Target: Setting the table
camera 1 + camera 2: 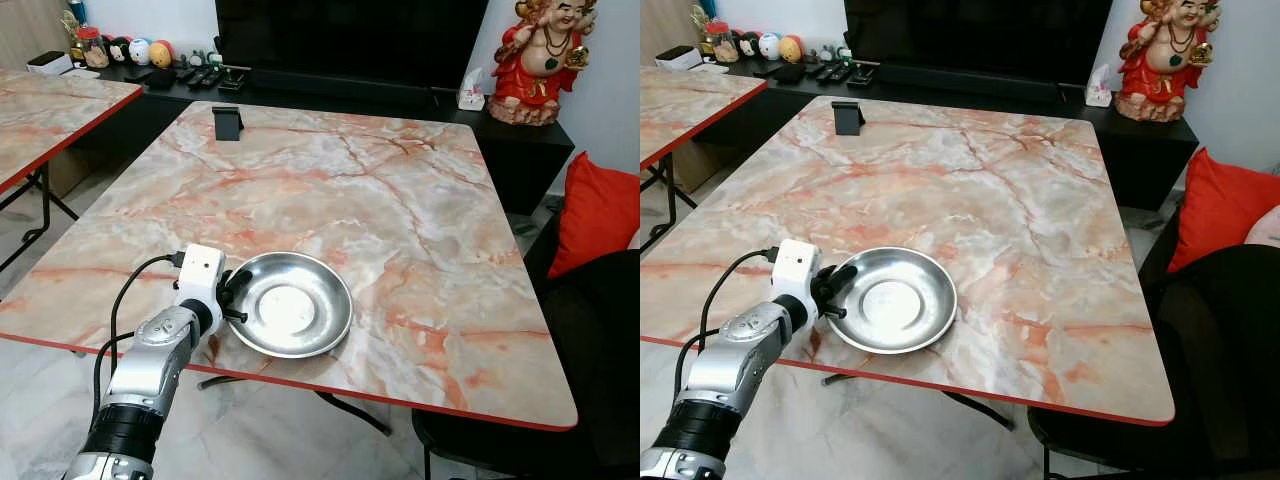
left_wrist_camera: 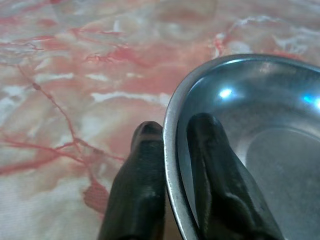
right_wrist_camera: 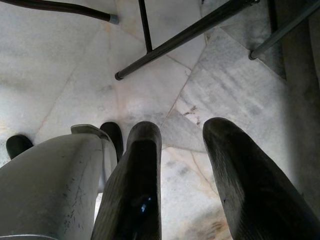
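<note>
Shiny round steel plate [image 1: 290,305], upright, empty, held by its rim in left gripper just over marble table [image 1: 400,210] near front edge
</note>
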